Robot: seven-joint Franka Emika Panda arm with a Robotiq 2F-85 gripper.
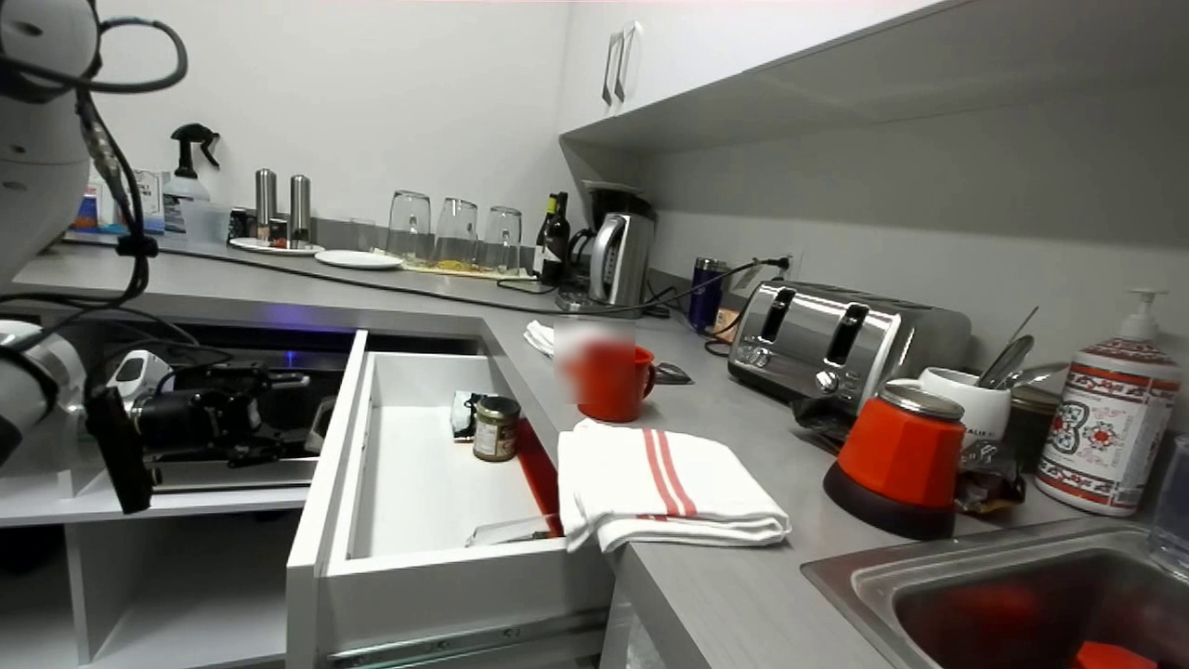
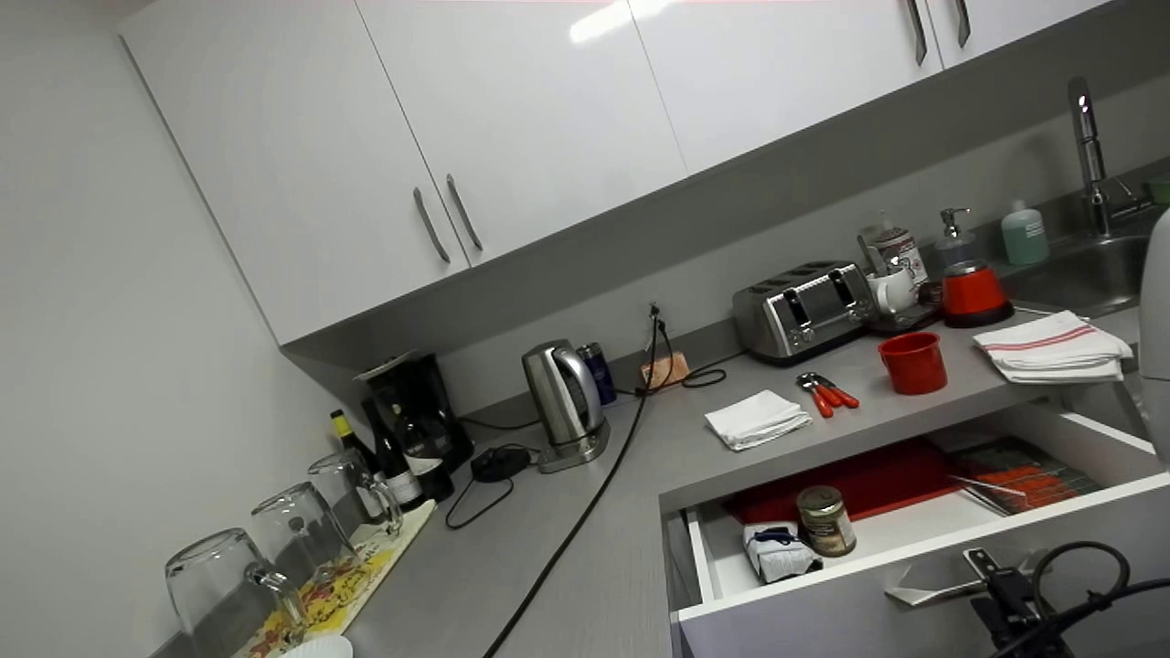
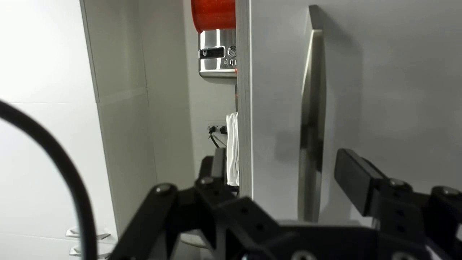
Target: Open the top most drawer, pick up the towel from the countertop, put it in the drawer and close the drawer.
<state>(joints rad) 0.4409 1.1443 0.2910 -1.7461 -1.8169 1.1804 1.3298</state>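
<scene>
The top most drawer [image 1: 418,502] is pulled open below the countertop [image 2: 622,567]; its front panel [image 3: 274,90] and bar handle [image 3: 312,104] face the wrist camera. The handle [image 2: 928,594] also shows in an exterior view. The towel [image 1: 664,483], folded white with red stripes, lies on the countertop near the sink, one corner over the edge by the drawer; it also shows in an exterior view [image 2: 1056,347]. My gripper [image 3: 281,162] is open and empty in front of the drawer, its fingers either side of the handle. I cannot tell whether it touches the handle.
The drawer holds a jar [image 2: 827,521], a small packet [image 2: 777,553] and a red tray [image 2: 877,480]. A red mug [image 2: 914,364], red-handled tool [image 2: 827,395], smaller white cloth [image 2: 757,420] and toaster [image 1: 845,344] stand on the countertop. A black cable [image 2: 585,516] crosses it.
</scene>
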